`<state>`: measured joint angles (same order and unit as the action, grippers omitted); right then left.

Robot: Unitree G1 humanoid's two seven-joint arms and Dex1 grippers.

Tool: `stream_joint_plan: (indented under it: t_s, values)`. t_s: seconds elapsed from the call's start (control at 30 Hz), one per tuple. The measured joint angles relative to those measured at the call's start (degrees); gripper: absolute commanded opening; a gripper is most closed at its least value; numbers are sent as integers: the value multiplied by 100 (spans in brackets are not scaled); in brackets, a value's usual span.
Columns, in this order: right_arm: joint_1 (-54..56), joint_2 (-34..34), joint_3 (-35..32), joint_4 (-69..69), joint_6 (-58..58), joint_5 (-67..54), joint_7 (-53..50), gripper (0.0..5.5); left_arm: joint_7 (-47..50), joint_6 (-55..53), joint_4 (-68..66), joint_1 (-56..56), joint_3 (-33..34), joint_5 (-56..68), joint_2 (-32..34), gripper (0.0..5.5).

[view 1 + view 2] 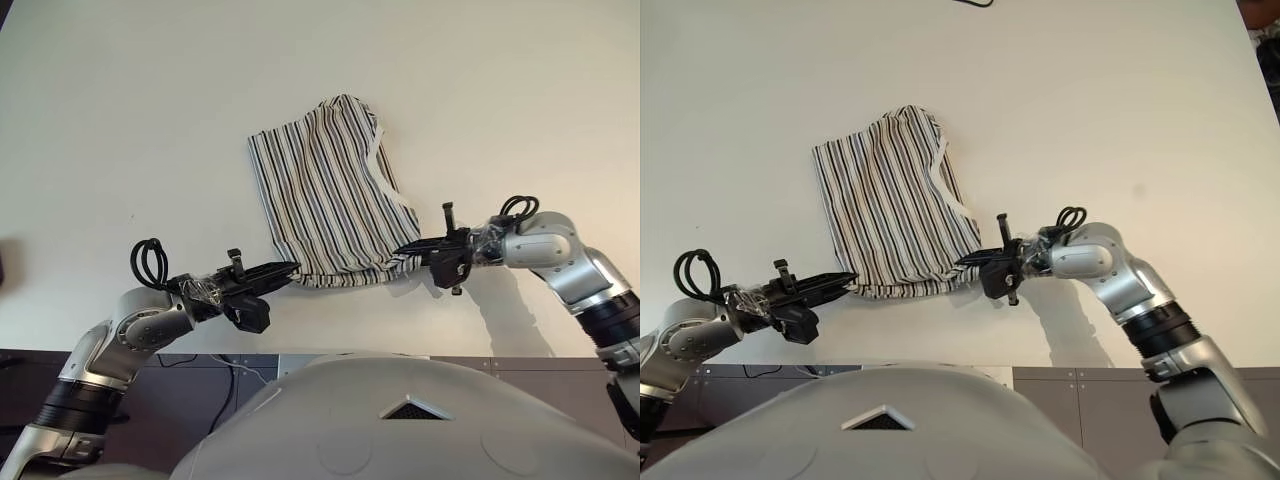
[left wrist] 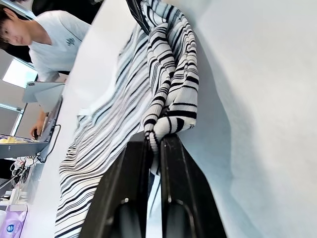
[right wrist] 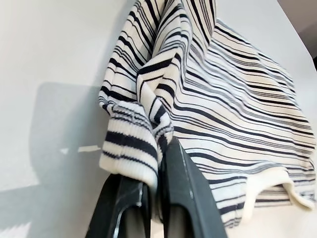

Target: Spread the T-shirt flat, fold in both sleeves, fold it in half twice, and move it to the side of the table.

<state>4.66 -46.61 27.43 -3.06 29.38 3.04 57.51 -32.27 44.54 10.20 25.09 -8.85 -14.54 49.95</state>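
nearest the robot, the left fingers (image 1: 286,268) are holding tight on one near corner of the striped t-shirt (image 1: 325,190), and the cloth is bunching into a small roll right at their tips. across from them, the right fingers (image 1: 407,247) are pinching the other near corner, with a ribbed striped edge folding over just beside their tips. both pairs are pointing inward toward each other, and the near edge of the shirt is hanging in a shallow curve between them, casting a shadow on the white bench (image 1: 120,120) by the right fingers. beyond the fingertips the shirt is lying on the bench, narrowed and doubled over itself, its stripes running away from the fingers. a white trim is curving along the side beyond the right fingers. farthest from both pairs, the shirt is ending in a rumpled, rounded lump.
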Motion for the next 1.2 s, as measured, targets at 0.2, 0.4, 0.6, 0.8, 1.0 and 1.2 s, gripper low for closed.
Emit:
stream_joint_plan:
  t_s: [0.2, 0.4, 0.6, 0.8, 1.0, 1.2]
  values:
    - [-596, -1175, -1050, -1849, -1500, -1783, 623, 10, -288, -701, 1420, 876, 390, 1137, 281, 12]
    - [-1057, -2121, -2195, -3167, -3207, -3463, 1043, 10, -462, -1636, 2597, 1765, 909, 2167, 335, 12]
    - [1182, -1450, -1497, -2157, -4390, -3327, 1458, 10, -468, -2980, 2476, 991, 907, 3045, 20, 12]
    - [3028, 385, -369, 1214, -4669, -2346, 2027, 10, -423, -4756, 1708, -753, 402, 3356, -639, 12]
    - [3981, 1690, -174, 4067, -3890, -1402, 1971, 10, -316, -6100, 548, -2269, 262, 3513, -1271, 12]
    - [4150, 2192, -210, 5620, -3188, -720, 1686, 43, -394, -6454, -538, -2843, -59, 3203, -1747, 59]
